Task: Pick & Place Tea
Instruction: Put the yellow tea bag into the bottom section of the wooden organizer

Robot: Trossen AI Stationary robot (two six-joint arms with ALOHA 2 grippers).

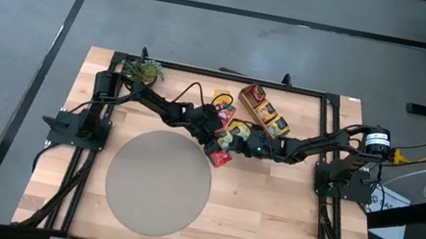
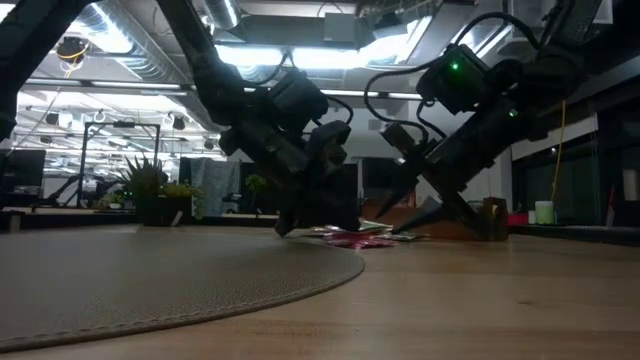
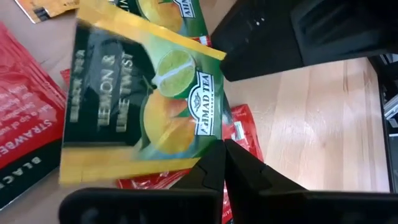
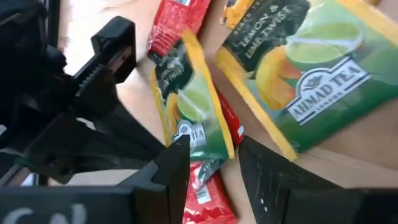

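Several tea sachets, red, orange and green-yellow, lie in a heap (image 1: 229,136) on the wooden table between my two arms. My left gripper (image 3: 224,155) (image 1: 216,142) is shut on one green-yellow sachet (image 3: 143,106) (image 4: 186,106). My right gripper (image 4: 211,149) (image 1: 236,146) faces it from the table's right. It is open, with a finger on either side of that sachet's lower edge. A second green sachet (image 4: 311,68) lies flat beside it. Red sachets (image 4: 205,186) (image 2: 350,238) lie underneath. My left gripper pinches the green-yellow sachet at a corner of its edge (image 3: 205,148) between its two fingers, slanting down from the table's left. The sachet is tipped up on edge above the red sachets. My right gripper has one fingertip (image 4: 180,149) close to the sachet's lower edge; I cannot tell whether it touches.
A long brown wooden tray (image 1: 263,111) with sachets in it lies just beyond the heap. A small potted plant (image 1: 142,70) stands at the far left corner. A round grey mat (image 1: 158,182) covers the near left part of the table.
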